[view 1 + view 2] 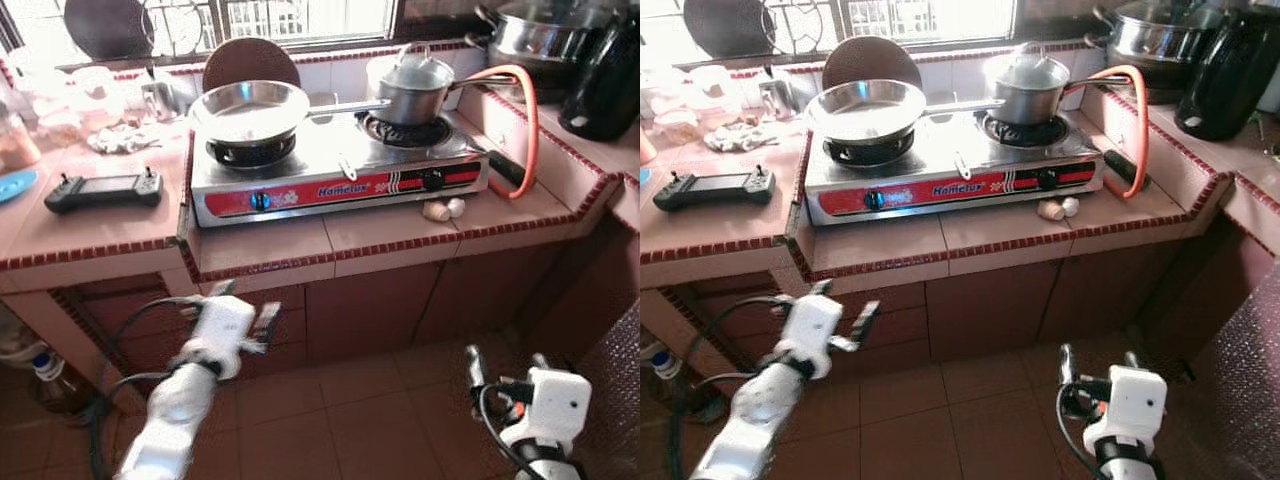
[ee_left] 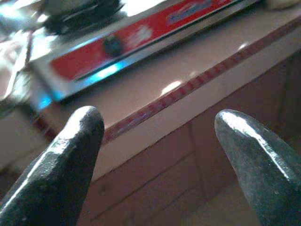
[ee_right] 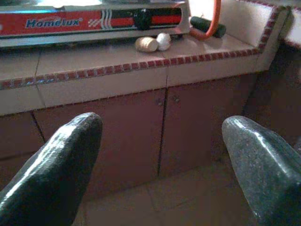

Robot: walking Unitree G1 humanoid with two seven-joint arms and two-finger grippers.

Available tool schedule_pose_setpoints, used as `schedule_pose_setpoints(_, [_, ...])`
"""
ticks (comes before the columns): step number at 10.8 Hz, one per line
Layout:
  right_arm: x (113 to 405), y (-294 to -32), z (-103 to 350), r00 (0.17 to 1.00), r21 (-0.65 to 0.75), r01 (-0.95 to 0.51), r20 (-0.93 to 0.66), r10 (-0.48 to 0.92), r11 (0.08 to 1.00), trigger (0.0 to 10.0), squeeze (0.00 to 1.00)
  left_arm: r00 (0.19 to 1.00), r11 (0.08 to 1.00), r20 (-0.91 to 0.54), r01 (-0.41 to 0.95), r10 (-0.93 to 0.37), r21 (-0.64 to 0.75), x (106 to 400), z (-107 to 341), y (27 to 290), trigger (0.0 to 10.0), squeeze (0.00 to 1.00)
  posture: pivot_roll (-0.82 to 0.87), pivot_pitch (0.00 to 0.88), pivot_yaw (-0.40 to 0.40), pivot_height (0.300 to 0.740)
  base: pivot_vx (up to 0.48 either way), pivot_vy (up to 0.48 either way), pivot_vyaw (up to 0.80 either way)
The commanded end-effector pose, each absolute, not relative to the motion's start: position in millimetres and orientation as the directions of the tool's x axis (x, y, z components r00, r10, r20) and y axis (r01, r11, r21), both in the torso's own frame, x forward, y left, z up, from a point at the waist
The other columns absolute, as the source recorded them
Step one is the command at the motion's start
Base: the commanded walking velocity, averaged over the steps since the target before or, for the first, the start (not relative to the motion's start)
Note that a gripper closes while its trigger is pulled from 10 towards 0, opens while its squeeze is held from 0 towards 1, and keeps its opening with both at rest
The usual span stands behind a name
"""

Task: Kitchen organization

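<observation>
Hovering left end effector (image 1: 243,305), stove (image 1: 335,180) above

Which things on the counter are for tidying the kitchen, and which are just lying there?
For tidying:
- pan on the stove
- lidded pot
- two small lumps in front of the stove
- left gripper and right gripper, both open and low before the cabinets

Just lying about:
- black controller
- orange hose
- black kettle
</observation>
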State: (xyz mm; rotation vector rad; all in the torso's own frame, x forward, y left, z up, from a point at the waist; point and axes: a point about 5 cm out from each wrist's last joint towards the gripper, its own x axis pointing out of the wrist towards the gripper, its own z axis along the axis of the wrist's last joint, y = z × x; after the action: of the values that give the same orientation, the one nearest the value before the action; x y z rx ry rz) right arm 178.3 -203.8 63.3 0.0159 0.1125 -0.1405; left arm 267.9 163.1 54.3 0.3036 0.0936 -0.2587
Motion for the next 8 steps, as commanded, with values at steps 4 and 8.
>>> schedule_pose_setpoints(4, [187.7, -197.9, 54.7, 0.986, 0.035, 0.094, -0.145, -0.088, 0.995, 10.0, 0.00, 0.963, 0.924, -0.163, 0.256, -0.216, 0.284, 250.8, 46.4, 172.0, 10.0, 0.00, 0.07, 0.000, -0.030, 0.740, 0.000, 0.000, 0.00])
schedule_pose_setpoints(8, [180.5, -200.4, 53.7, 0.981, 0.036, 0.137, -0.140, -0.130, 0.990, 10.0, 0.00, 0.943, 0.901, -0.167, 0.325, -0.287, 0.288, 261.8, 45.8, 157.6, 10.0, 0.00, 0.00, 0.000, 0.017, 0.740, 0.000, 0.000, 0.00])
